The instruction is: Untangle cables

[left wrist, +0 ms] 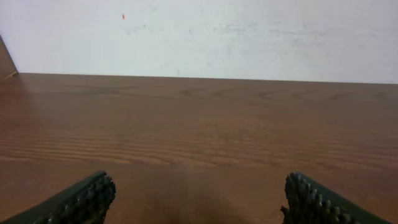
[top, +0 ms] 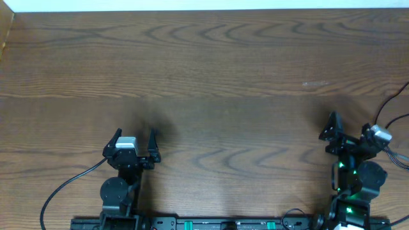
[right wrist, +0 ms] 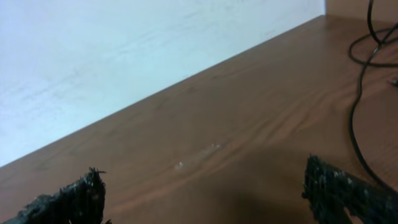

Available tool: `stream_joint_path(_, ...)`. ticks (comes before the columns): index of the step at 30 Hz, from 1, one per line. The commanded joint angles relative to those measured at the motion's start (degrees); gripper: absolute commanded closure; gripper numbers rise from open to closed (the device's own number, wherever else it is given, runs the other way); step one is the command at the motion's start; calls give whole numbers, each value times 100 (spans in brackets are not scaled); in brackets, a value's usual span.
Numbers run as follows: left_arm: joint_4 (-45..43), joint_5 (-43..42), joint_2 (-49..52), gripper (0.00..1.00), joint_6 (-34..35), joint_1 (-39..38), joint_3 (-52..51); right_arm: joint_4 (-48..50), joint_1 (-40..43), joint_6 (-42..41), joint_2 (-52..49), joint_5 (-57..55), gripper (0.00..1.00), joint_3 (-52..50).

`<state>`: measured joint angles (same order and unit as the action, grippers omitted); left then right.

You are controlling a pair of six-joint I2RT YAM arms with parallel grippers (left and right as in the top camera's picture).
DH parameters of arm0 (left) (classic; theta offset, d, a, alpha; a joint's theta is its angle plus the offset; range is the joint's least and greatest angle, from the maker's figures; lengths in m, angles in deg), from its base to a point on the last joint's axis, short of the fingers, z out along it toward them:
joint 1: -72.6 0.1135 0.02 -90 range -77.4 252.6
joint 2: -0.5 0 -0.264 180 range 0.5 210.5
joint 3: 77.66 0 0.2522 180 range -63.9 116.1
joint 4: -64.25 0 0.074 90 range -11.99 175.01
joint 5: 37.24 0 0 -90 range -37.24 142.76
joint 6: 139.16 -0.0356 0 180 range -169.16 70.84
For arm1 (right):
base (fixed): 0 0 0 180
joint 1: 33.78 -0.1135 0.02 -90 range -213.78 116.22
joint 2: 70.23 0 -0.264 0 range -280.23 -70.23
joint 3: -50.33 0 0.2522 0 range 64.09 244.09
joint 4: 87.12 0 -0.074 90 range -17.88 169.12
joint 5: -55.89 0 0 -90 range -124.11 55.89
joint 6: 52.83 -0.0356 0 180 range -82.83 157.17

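Observation:
The black and white cords are not in any view. My left gripper [top: 135,137] is open with nothing between its fingers, low over the wooden table [top: 223,76] near the front left. In the left wrist view its fingers [left wrist: 199,202] frame only bare wood. My right gripper [top: 349,128] is open with nothing between its fingers near the front right. In the right wrist view its fingers [right wrist: 202,196] also frame only bare wood.
A thick black robot wire [top: 388,106] loops at the right edge and also shows in the right wrist view [right wrist: 356,118]. Another robot wire [top: 64,188] trails from the left arm. A white wall [left wrist: 205,34] borders the table's far edge.

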<state>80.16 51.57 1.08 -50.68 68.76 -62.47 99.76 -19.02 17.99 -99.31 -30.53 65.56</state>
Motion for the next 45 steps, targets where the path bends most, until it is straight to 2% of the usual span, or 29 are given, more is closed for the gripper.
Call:
stream_joint_path(1, 195, 33, -35, 12, -13, 28, -120, -378, -37, -72, 369, -94, 1, -116)
stream_joint_path(6, 195, 33, -35, 12, -13, 28, -120, -723, -44, -70, 654, -136, 1, -116)
stream_joint_path(19, 195, 33, -35, 12, -15, 28, -120, -2446, -181, 94, 2068, -557, 1, -116)
stream_joint_path(27, 195, 33, -35, 12, -13, 28, -120, -2485, -223, 721, 2479, -531, 1, -116)
stream_joint_path(37, 195, 33, -35, 12, -13, 28, -120, -2514, -514, 1897, 2881, -413, 1, -116)
stream_joint_path(45, 195, 33, -35, 12, -13, 28, -120, -2518, -544, 1950, 2881, -382, 1, -116)
